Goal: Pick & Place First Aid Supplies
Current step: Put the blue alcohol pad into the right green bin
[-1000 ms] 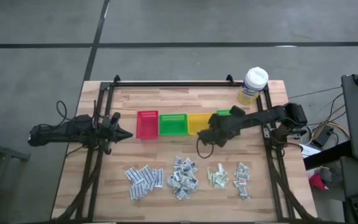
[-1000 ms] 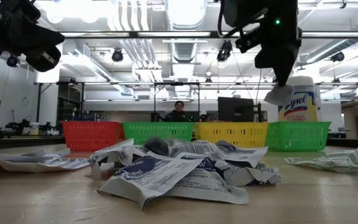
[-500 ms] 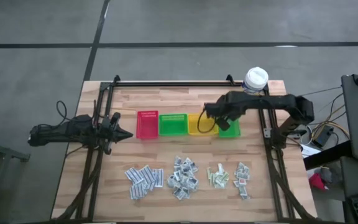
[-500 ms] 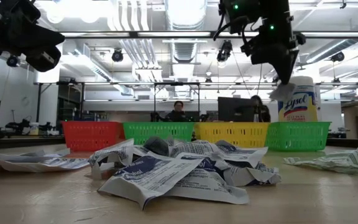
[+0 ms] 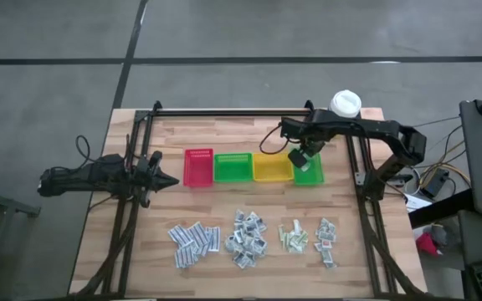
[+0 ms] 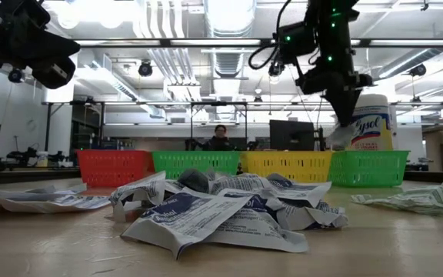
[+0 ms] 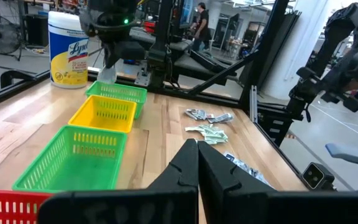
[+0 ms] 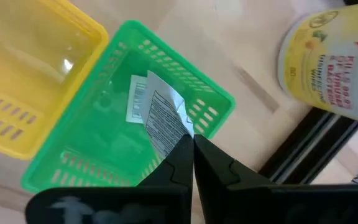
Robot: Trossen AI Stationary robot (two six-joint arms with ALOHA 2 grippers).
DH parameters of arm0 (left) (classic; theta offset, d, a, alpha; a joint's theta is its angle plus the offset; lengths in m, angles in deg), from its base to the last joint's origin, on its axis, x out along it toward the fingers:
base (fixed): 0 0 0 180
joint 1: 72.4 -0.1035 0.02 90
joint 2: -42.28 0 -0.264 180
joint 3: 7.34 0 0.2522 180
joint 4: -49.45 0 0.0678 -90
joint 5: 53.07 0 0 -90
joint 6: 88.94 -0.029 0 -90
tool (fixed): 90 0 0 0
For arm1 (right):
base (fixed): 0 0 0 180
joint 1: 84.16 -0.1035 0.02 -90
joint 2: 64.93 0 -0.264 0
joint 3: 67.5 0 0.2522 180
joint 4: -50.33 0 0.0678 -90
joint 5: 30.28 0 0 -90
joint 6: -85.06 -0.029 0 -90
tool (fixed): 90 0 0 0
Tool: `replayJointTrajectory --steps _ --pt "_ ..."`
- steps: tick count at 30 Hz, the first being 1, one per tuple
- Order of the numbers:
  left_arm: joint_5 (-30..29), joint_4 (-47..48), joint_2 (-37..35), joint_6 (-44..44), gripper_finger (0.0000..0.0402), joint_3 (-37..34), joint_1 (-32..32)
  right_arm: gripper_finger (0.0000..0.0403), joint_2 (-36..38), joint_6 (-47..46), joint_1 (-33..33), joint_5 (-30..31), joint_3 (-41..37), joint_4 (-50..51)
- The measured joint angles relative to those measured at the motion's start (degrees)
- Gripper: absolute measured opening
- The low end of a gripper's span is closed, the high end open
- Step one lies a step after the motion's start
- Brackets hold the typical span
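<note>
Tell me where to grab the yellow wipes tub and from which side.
Grip the yellow wipes tub across its round body, below the white lid, coming level from the table's middle. It stands upright at the far right corner, with the frame rail close beside it, and the body looks too wide for a top-down pinch.

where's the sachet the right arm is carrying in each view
High view: the sachet hangs from the right pincer over the far-right green bin.
Low view: upper right, just above that bin, in front of the wipes tub.
Left wrist view: far off, above the bin, sachet.
Right wrist view: centre, sachet at the fingertips.
Shared landmark: the yellow wipes tub.
</note>
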Motion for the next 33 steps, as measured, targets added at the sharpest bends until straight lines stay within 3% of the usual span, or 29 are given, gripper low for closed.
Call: replayJointTrajectory --steps 5,17,33 --pt "0.0 0.0 0.0 0.0 0.0 0.0 0.0 0.0008 -0.3 0.2 1.1 -1.0 -3.4 -1.3" --pt "0.0 0.0 0.0 0.0 0.0 0.0 0.0 0.0008 -0.3 1.9 1.9 -5.5 -14.0 -15.0" --pt "0.0 0.0 0.0 0.0 0.0 0.0 0.0 0.0009 -0.2 2.2 2.1 -5.4 -15.6 -18.3"
